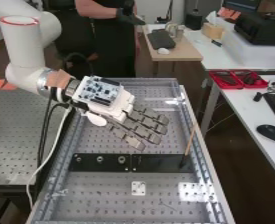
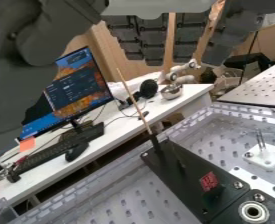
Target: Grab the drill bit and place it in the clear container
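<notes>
The hand (image 1: 147,125) is open and empty, its fingers loosely straight and pointing towards four o'clock over the perforated bench (image 1: 102,192), above the black mounting strip (image 1: 157,162). The drill bit is most likely one of the thin metal pins (image 2: 261,140) standing in the small white plate (image 1: 139,188), which lies at six o'clock from the strip; I cannot tell which pin is meant. A faint clear-walled shape (image 2: 0,211) at the bench's edge may be the clear container, though its outline is hard to separate from the bench.

The pins look so slender and close together that broad fingers could easily close on both, or shove one sideways if the pinch comes in off-centre. A grip too high might let the bit swing or slip as it lifts out of its hole. The wooden stick (image 1: 189,142), rising from the three o'clock end of the strip and leaning towards one o'clock, could be knocked by a wide sweep of the fingers. The loose cables (image 1: 42,150) on the nine o'clock side might drag if the arm turns far. At the end, see-through walls could be misjudged, leaving the bit caught on the rim.
</notes>
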Tool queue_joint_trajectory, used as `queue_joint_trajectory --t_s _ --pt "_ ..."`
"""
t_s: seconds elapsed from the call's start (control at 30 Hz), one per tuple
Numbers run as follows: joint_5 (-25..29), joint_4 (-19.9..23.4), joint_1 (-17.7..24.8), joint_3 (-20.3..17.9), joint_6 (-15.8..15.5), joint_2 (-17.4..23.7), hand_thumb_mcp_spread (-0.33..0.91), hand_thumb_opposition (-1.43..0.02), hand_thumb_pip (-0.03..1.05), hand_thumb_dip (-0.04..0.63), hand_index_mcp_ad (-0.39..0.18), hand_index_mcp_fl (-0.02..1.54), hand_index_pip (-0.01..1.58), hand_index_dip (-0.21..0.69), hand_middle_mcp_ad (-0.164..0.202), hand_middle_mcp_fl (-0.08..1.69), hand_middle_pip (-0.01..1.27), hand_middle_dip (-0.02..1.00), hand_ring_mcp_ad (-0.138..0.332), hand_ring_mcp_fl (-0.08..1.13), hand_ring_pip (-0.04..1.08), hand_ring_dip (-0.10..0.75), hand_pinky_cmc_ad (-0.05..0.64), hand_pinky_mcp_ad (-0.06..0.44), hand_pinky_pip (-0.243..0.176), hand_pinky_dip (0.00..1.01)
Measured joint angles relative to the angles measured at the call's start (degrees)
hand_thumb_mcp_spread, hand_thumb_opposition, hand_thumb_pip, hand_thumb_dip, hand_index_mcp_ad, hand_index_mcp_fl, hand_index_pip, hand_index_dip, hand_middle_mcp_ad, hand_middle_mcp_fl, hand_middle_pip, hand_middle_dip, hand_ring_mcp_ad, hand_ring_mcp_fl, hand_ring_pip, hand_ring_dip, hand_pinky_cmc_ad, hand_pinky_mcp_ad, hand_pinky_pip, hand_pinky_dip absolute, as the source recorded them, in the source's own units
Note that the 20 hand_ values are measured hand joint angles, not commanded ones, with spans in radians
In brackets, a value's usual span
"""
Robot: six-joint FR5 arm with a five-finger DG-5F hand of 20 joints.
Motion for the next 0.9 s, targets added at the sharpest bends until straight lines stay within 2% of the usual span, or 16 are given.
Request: queue_joint_trajectory --t_s 0.37,0.6,0.9 --pt "-0.3 -0.7 -0.1 0.5 -0.1 -0.1 0.23 -0.69 0.30 0.009 0.105 0.03 0.08 0.129 0.126 0.02 0.14 0.03 0.155 0.02 0.10 -0.010 0.260 0.201 -0.106 0.29" --pt "-0.4 -0.8 0.0 1.0 -1.6 1.2 0.23 -0.69 0.30 0.009 0.105 0.03 0.08 0.129 0.122 0.02 0.14 0.03 0.152 0.02 0.10 -0.010 0.260 0.202 -0.106 0.29" --pt "-0.1 -0.8 -0.2 1.7 -1.7 0.5 0.23 -0.69 0.30 0.009 0.086 0.03 0.08 0.129 0.122 0.02 0.14 0.03 0.162 0.01 0.10 -0.010 0.260 0.199 -0.110 0.29"
